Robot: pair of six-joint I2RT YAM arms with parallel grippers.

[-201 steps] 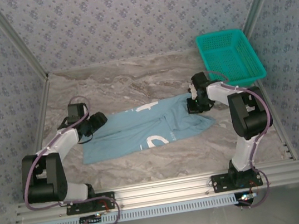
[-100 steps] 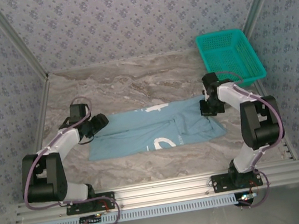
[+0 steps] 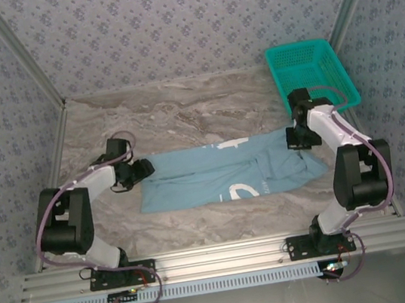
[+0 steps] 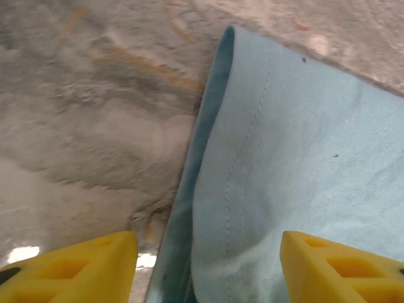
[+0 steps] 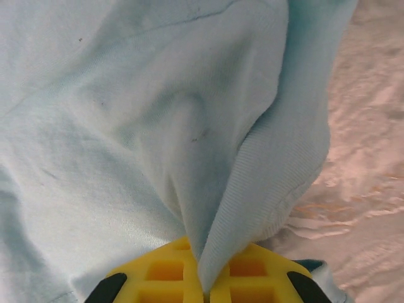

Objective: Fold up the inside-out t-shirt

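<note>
Across the middle of the grey marbled bench (image 3: 181, 113) you have the soft light-blue cotton t-shirt (image 3: 213, 171) spread in a long flat band running left to right. It lies somewhat nearer the near edge than the far one, and bits of white lettering (image 3: 226, 146) show along its far side and again close to its near side. Your left end effector (image 3: 143, 169) sits low at the t-shirt's left end. In the left wrist view its yellow fingers (image 4: 69, 259) stand wide apart with the stitched hem (image 4: 243, 189) running up between them, one finger over bare bench and the other over cloth, gripping nothing. Your right end effector (image 3: 296, 141) is at the t-shirt's right end. In the right wrist view its fingers (image 5: 165, 273) are closed narrow on a pinched ridge of the fabric, which rises from between them. The teal plastic mesh basket (image 3: 311, 74) stands in the far right corner of the bench, near that arm and apart from the t-shirt.
</note>
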